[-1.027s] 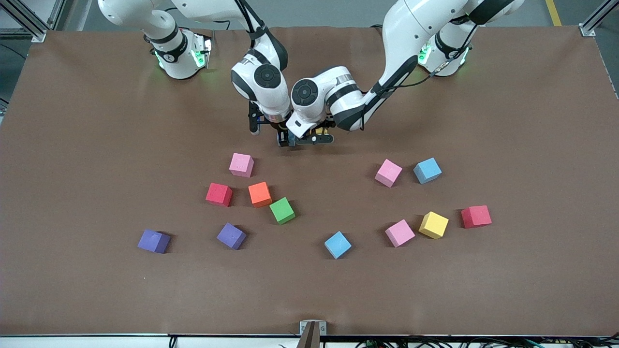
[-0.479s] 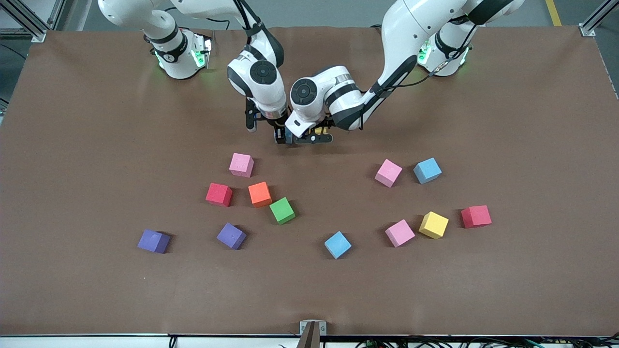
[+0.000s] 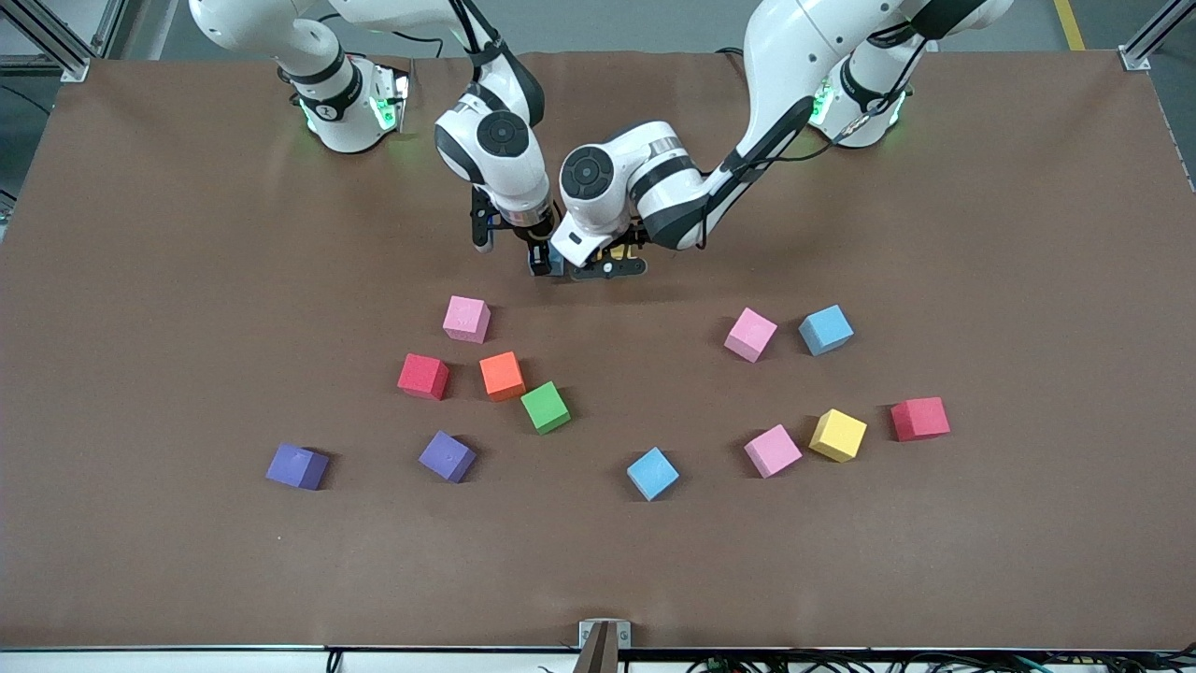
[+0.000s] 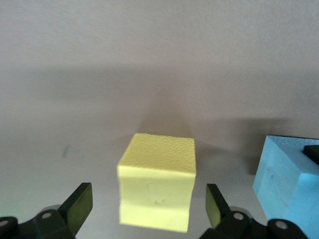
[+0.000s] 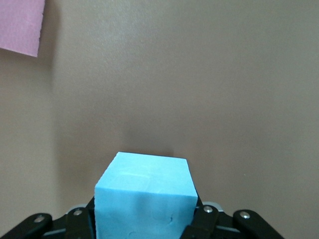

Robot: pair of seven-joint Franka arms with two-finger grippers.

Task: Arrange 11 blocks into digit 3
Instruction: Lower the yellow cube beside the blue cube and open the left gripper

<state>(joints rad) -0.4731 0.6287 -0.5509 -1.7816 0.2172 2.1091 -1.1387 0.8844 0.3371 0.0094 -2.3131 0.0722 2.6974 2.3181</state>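
My left gripper (image 3: pixel 607 265) (image 4: pixel 148 206) hangs open around a yellow block (image 4: pixel 157 181) (image 3: pixel 620 252) that stands on the table, with a gap at each finger (image 4: pixel 79 204). My right gripper (image 3: pixel 546 264) (image 5: pixel 144 221) is shut on a blue block (image 5: pixel 144 199) (image 3: pixel 557 268) (image 4: pixel 289 184) right beside the yellow one, a small gap between them. The other blocks lie scattered nearer the camera: pink (image 3: pixel 466 319), red (image 3: pixel 423 376), orange (image 3: pixel 503 375), green (image 3: pixel 546 407), blue (image 3: pixel 652 473), pink (image 3: pixel 773 451), yellow (image 3: pixel 837 435), pink (image 3: pixel 750 334), blue (image 3: pixel 826 329). No digit 3 shape shows.
Two purple cubes (image 3: pixel 297 466) (image 3: pixel 447 456) lie toward the right arm's end, nearer the camera. A second red cube (image 3: pixel 920 418) sits toward the left arm's end. Both wrists crowd together over the table's middle. A pink cube (image 5: pixel 20 25) shows in the right wrist view.
My left gripper has opened and let go of the yellow block. The right arm's wrist has shifted slightly toward its own base, still holding the blue block.
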